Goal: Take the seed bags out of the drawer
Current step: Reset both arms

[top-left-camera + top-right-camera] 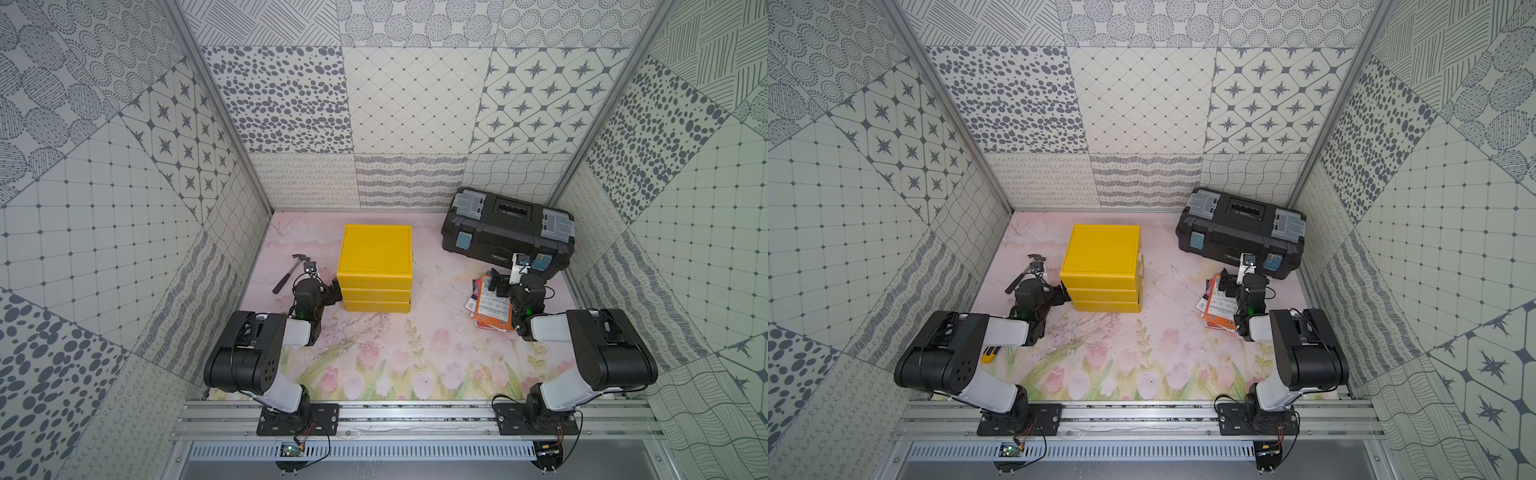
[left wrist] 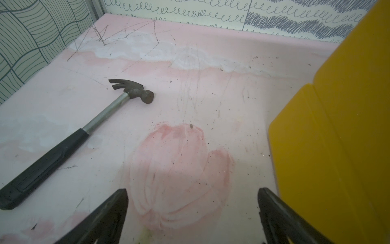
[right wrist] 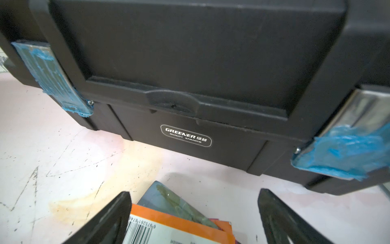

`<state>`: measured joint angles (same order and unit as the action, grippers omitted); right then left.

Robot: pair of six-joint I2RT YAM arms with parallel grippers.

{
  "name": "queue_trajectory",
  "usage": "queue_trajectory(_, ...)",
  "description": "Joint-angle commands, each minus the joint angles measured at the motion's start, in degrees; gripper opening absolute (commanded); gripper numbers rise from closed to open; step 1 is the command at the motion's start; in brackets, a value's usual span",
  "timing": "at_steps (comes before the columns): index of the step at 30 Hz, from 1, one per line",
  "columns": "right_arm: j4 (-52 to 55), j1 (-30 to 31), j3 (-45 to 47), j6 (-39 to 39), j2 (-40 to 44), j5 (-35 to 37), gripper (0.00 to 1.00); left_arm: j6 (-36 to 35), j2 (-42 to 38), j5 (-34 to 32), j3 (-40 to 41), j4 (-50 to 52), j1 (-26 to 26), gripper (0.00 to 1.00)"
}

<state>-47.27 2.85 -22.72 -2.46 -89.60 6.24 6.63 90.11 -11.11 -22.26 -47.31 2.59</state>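
Seed bags (image 1: 492,311) lie piled on the bench (image 1: 415,332), just beside the black toolbox (image 1: 507,232) and well apart from the yellow drawer unit (image 1: 375,253). Right end effector (image 3: 194,191) hovers over the pile, released and empty. Left end effector (image 2: 193,190) sits beside the drawer unit, released and empty.

**Count of things on the table**

One yellow plastic drawer unit (image 1: 376,253) stands with three stacked tiers. One black plastic toolbox (image 1: 509,237) carries two grey lid compartments and two metal latches with blue film. One steel claw hammer with a black grip (image 1: 284,281) lies flat. In a top view, one yellow utility knife (image 1: 991,353) shows. The glossy seed bags (image 1: 492,309) form one overlapping pile; at least three show, orange and magenta among them, and the exact number cannot be told. There are two black-and-white robot arms: the left arm (image 1: 257,345) and the right arm (image 1: 598,349).
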Motion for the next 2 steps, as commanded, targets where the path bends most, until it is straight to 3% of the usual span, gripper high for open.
queue_trajectory(1,-0.99,0.22,-0.75,0.71,0.42,-0.88,0.98,-0.92,0.0,-0.78,-0.41,-2.63,0.68,0.99)
queue_trajectory(2,-1.13,0.22,-0.63,0.73,0.48,-0.9,0.98,-0.87,0.06,-0.84,-0.33,-2.64,0.6,0.99)
